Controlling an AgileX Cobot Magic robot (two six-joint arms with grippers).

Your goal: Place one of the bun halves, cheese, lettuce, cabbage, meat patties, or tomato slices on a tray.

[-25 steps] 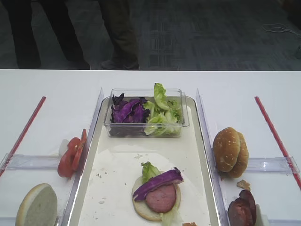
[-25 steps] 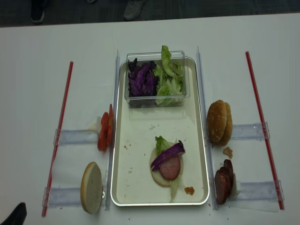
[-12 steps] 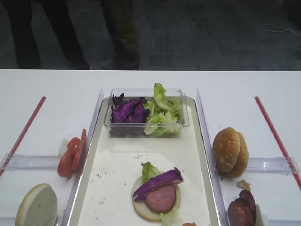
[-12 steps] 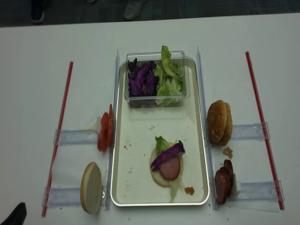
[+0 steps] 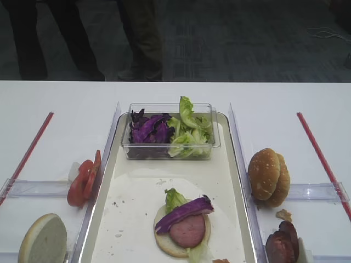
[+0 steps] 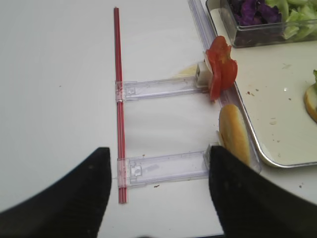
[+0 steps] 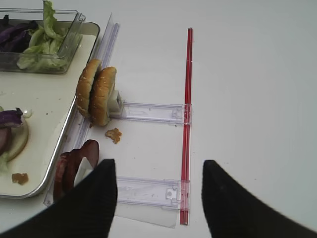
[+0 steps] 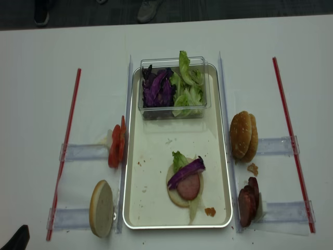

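L claw near tomato slices

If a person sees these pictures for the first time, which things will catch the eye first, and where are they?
The large cream tray in the middle of the white table draws the eye first, with a half-built burger near its front end: a purple cabbage strip lying over a meat patty on a bun half. At the tray's far end stands a clear tub of purple shreds and green lettuce. Bright red tomato slices stand left of the tray.
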